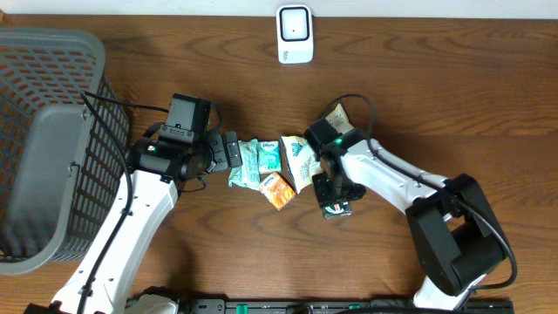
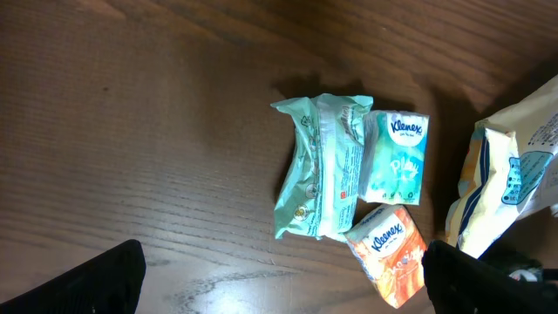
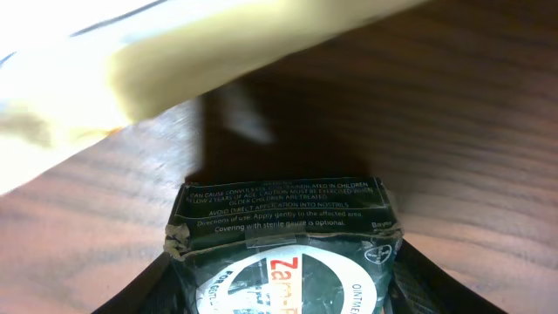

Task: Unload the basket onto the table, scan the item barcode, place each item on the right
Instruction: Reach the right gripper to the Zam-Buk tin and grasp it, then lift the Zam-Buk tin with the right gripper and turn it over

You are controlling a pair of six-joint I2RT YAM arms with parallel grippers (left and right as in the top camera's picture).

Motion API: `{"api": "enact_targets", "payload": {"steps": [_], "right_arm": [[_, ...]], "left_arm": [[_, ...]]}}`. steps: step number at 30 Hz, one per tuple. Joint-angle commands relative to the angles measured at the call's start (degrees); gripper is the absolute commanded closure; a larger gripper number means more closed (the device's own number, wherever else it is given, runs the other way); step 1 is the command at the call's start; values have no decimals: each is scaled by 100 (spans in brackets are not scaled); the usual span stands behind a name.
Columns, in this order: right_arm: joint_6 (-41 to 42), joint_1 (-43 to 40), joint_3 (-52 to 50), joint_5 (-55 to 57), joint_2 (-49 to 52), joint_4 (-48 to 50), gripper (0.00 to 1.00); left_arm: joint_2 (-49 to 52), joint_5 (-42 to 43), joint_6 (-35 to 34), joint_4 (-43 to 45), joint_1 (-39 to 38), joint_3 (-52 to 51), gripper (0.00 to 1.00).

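The item in my right gripper [image 1: 334, 201] is a dark green ointment box [image 1: 336, 208], right of the pile of packets. In the right wrist view the box [image 3: 283, 218] fills the gap of the gripper [image 3: 283, 292], and both fingers press against its sides. White printed text and a round label face the camera; no barcode shows. The white scanner [image 1: 295, 35] stands at the far edge of the table. My left gripper [image 1: 234, 150] hovers open at the pile's left end, and its wrist view shows the gripper [image 2: 288, 288] empty.
A green wipes pack [image 2: 318, 166], a teal Kleenex pack [image 2: 397, 159], an orange Kleenex pack [image 2: 388, 253] and a white-and-blue bag [image 2: 510, 174] lie together mid-table. A grey basket [image 1: 44, 131] stands at the left edge. A pale bag [image 3: 131, 78] lies just beyond the box.
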Motion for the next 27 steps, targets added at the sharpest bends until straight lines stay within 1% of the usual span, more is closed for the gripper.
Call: {"api": "enact_targets", "payload": {"steps": [1, 3, 4, 5, 6, 8, 9, 10, 11, 13, 16, 17, 18, 19, 20, 21, 22, 23, 24, 27], "right_arm": [[1335, -535, 44, -162, 37, -33, 52], [1578, -772, 44, -409, 37, -9, 58], [1858, -1091, 44, -621, 37, -4, 71], [2044, -1266, 44, -704, 37, -9, 76], [2262, -1401, 44, -756, 37, -13, 76], [2837, -1759, 44, -769, 37, 20, 66], [3126, -1952, 44, -769, 37, 98, 59], [3265, -2048, 44, -785, 37, 149, 55], [3451, -2192, 44, -809, 37, 243, 53], [3639, -2354, 44, -800, 37, 402, 53], [3665, -2511, 44, -640, 37, 828, 51], [3659, -2538, 44, -575, 37, 946, 48], [3377, -2555, 55, -516, 37, 1110, 38], [2815, -2566, 90, -511, 35, 1215, 22], [2162, -2568, 162, -516, 35, 1274, 11], [1650, -2568, 256, -520, 35, 1255, 3], [1119, -2568, 400, -520, 31, 1145, 1], [710, -2568, 551, -516, 26, 1005, 1], [33, -2568, 850, -496, 26, 728, 1], [-1449, -2533, 1537, -498, 26, 136, 1]], "left_arm": [[11, -94, 35, 0, 31, 66, 0], [11, -94, 35, 0, 31, 66, 0], [11, -94, 35, 0, 31, 66, 0], [11, -94, 35, 0, 31, 66, 0], [11, -94, 35, 0, 31, 66, 0], [11, -94, 35, 2, 31, 66, 0], [11, -94, 35, 0, 31, 66, 0], [11, -92, 35, 0, 31, 66, 0], [11, -94, 35, 2, 31, 66, 0], [11, -94, 35, 2, 31, 66, 0], [11, -94, 35, 0, 31, 66, 0], [11, -94, 35, 0, 31, 66, 0], [11, -94, 35, 0, 31, 66, 0], [11, -94, 35, 0, 31, 66, 0], [11, -94, 35, 0, 31, 66, 0], [11, -94, 35, 0, 31, 66, 0], [11, -94, 35, 2, 31, 66, 0], [11, -94, 35, 0, 31, 66, 0], [11, -94, 35, 0, 31, 66, 0], [11, -94, 35, 0, 31, 66, 0]]}}
